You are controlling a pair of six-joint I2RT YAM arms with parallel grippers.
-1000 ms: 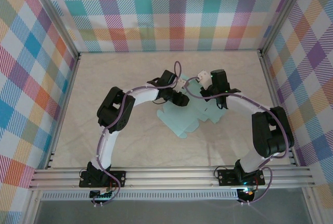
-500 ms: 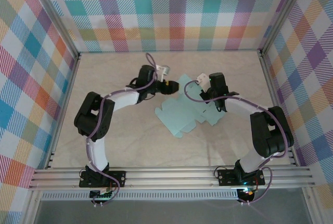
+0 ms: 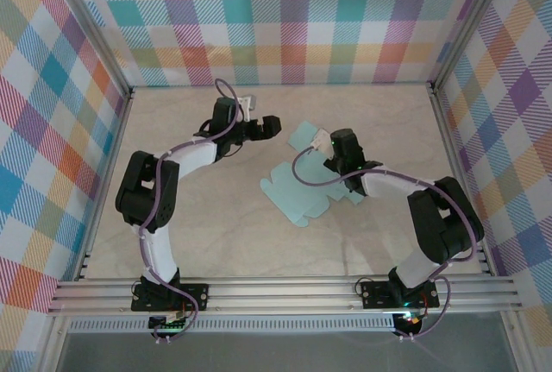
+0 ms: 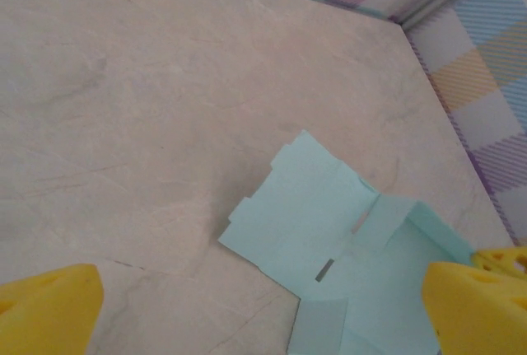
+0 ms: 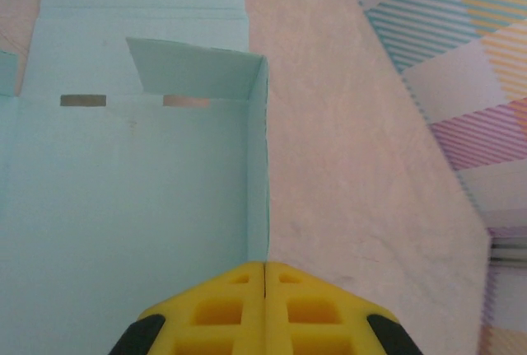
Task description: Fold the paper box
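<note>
Left gripper (image 3: pixel 269 127) has pulled back far-left, jaws wide, empty | right gripper (image 5: pixel 264 281) shut over pale mint-teal die-cut card paper box (image 3: pixel 297 195) | box flat mid-worktop (image 3: pixel 216 234), to the right of left gripper; right arm nearer

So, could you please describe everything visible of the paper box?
The pale mint-teal paper box is a thin die-cut card sheet with flaps, tabs and slots, lying mostly flat on the beige table. One side wall and a flap stand upright; the right gripper's shut jaws pinch that wall's end.

Paper box (image 3: pixel 297 198) flat on beige table (image 3: pixel 216 238)
</note>
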